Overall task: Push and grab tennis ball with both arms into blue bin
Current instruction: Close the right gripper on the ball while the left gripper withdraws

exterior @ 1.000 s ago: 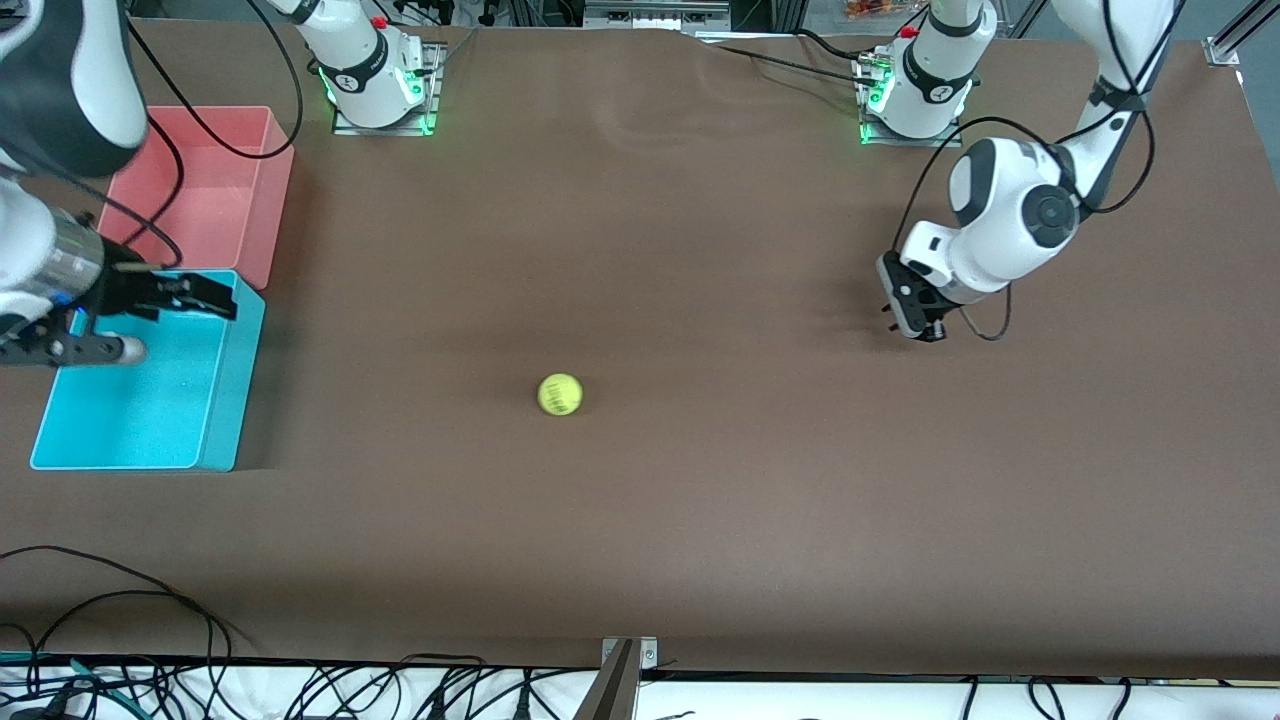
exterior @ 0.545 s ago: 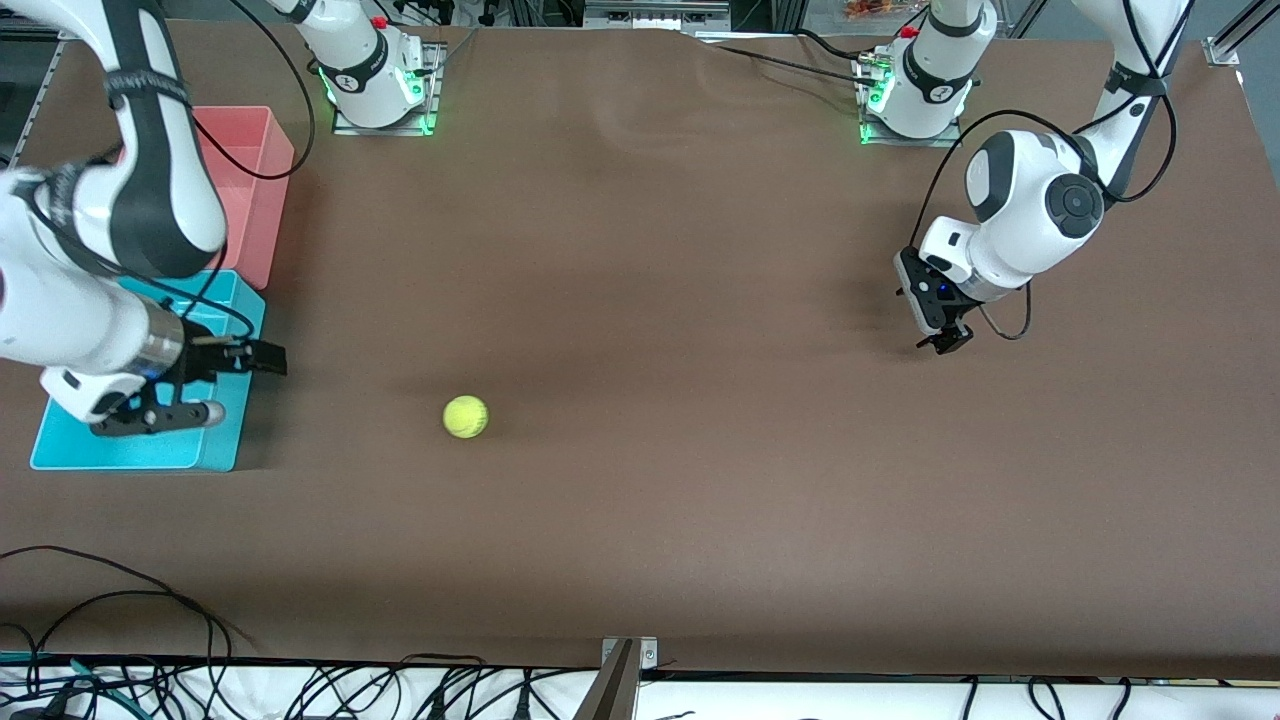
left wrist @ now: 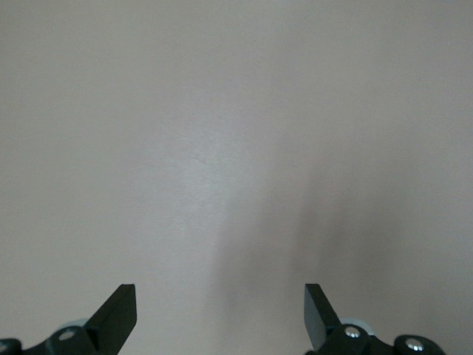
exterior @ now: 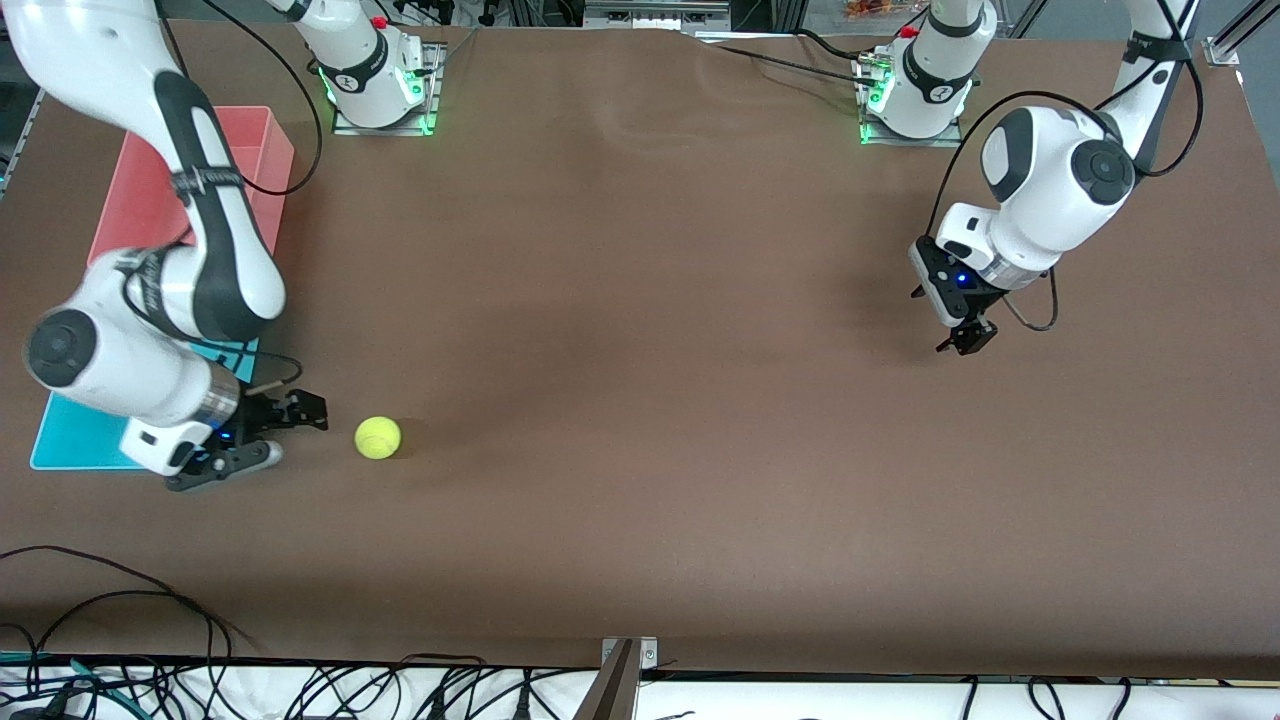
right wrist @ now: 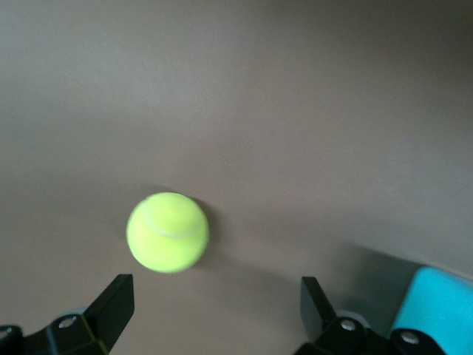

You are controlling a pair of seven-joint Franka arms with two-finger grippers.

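I've got right gripper point(exterior: 285, 432) spread, coming down beside ball point(exterior: 378, 437), lower-left, to catch it | left gripper point(exterior: 965, 335) spread, waiting upper-right | bin point(exterior: 75, 440) near

Bare tabletop point(exterior: 640, 400) around tennis ball point(exterior: 378, 437) — unobstructed

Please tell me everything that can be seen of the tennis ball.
The tennis ball is small, round, fuzzy and yellow-green, with a pale curved seam seen in the right wrist view. It lies on the brown table, toward the right arm's end, and nothing touches it. The open right hand is beside it, with a gap between them. The blue bin lies just past that hand. No lettering shows on the ball.
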